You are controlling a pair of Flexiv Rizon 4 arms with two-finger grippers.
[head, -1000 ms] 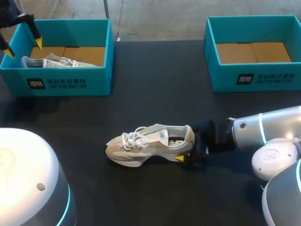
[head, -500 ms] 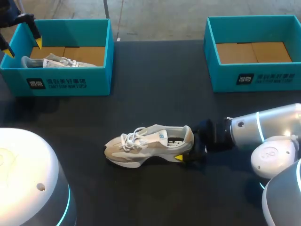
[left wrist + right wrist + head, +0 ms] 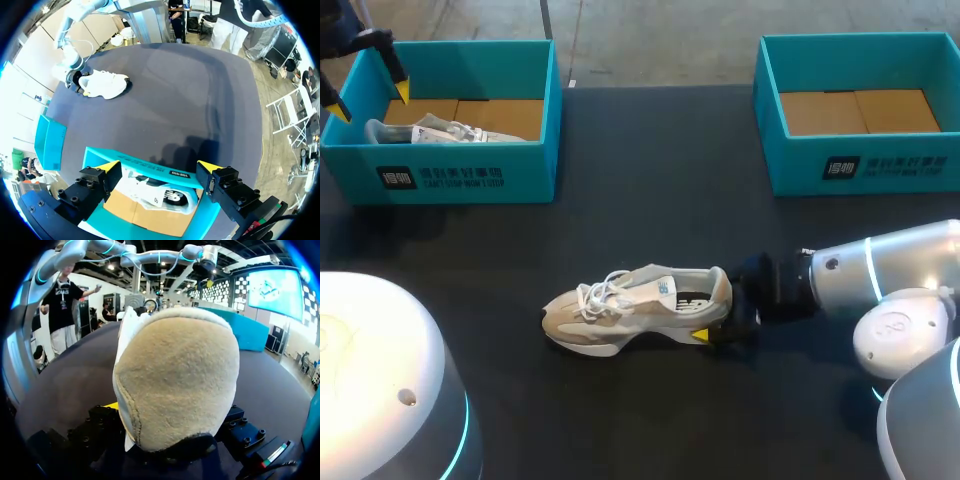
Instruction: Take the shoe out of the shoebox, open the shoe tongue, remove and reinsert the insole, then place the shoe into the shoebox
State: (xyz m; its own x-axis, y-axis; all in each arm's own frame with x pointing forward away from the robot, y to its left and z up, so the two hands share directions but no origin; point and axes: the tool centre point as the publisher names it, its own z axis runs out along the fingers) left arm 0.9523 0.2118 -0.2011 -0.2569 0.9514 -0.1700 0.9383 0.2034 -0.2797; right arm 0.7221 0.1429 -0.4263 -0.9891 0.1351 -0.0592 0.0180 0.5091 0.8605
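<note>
The head camera looked down from above and behind onto the whole table (image 3: pixel 650 170). The left wrist camera hung high over the left shoebox (image 3: pixel 145 164) and shared the distant shoe (image 3: pixel 106 84) with it. The right wrist camera sat close against that shoe's heel

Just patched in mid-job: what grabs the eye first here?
A pale shoe stands on its sole in the middle of the dark table, its heel clamped in the right gripper. The left gripper hangs open over the left shoebox, where a second shoe lies; the right shoebox shows only its cardboard floor.
</note>
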